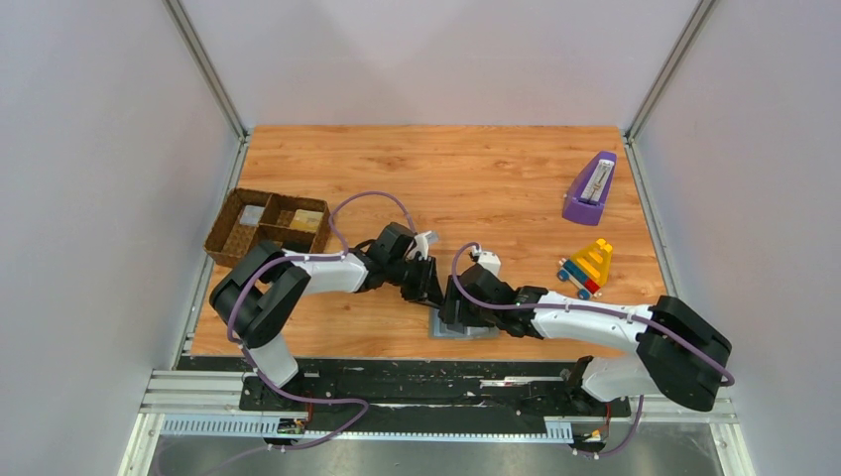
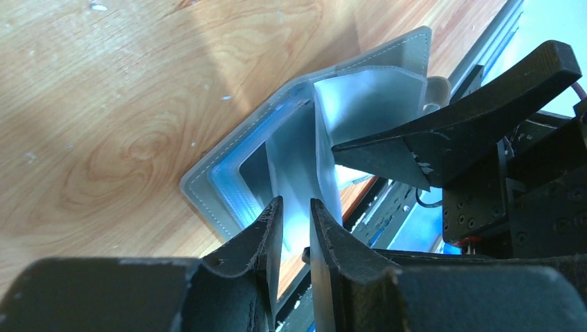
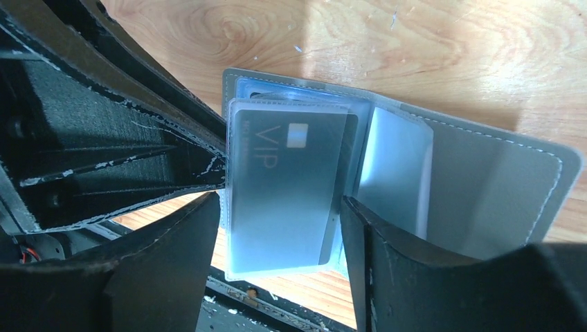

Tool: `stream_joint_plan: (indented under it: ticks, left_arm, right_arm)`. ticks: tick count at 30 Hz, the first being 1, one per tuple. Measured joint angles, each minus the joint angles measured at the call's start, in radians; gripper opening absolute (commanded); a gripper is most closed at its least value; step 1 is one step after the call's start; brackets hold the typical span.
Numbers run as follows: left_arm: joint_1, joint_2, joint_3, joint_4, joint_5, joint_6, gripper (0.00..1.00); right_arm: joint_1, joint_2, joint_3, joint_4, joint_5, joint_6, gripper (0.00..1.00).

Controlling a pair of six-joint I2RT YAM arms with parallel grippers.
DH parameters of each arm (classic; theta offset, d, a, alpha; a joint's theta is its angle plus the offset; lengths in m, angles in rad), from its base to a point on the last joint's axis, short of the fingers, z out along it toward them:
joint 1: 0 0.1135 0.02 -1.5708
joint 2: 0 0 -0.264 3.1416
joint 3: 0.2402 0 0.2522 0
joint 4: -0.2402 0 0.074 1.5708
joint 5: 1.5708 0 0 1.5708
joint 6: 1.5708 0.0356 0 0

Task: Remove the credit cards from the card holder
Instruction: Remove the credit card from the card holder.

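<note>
Off to the sides on the table (image 1: pixel 476 169) sit a brown divided tray (image 1: pixel 230 230) at the left edge, a purple wedge-shaped object (image 1: pixel 590 188) far right and a colourful toy (image 1: pixel 587 268) nearer. Both arms crowd over the card holder (image 3: pixel 498 187) near the front edge and hide most of it from above. It lies open and flat, pale grey inside with stitched edges, its long side running across the right wrist view. The left gripper (image 2: pixel 296 207) is pinched on a clear sleeve (image 2: pixel 297 166) standing up from it. Inside that sleeve is a dark grey card (image 3: pixel 291 187) marked VIP, its long side pointing toward the right wrist. The right gripper (image 3: pixel 280 204) is spread wide, one finger on each side of the sleeve; contact I cannot tell.
</note>
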Motion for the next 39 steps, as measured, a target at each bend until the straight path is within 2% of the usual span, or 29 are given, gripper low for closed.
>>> stream_joint_plan:
  ticks: [3, 13, 20, 39]
  left_arm:
    - [-0.006, 0.0, 0.01, 0.0, 0.002, 0.0, 0.29]
    - [-0.014, 0.0, 0.023, -0.002, 0.001, 0.002, 0.28]
    - [-0.014, 0.011, 0.023, -0.002, 0.0, 0.002, 0.29]
    - [-0.015, 0.042, 0.025, -0.025, -0.026, 0.023, 0.29]
  right_arm:
    - [0.0, -0.008, 0.0, -0.006, 0.003, -0.003, 0.56]
    - [0.0, -0.055, 0.0, -0.026, 0.025, -0.003, 0.56]
    - [0.0, -0.071, 0.0, -0.058, 0.05, 0.001, 0.47]
    - [0.0, -0.224, -0.008, -0.235, 0.155, 0.04, 0.41]
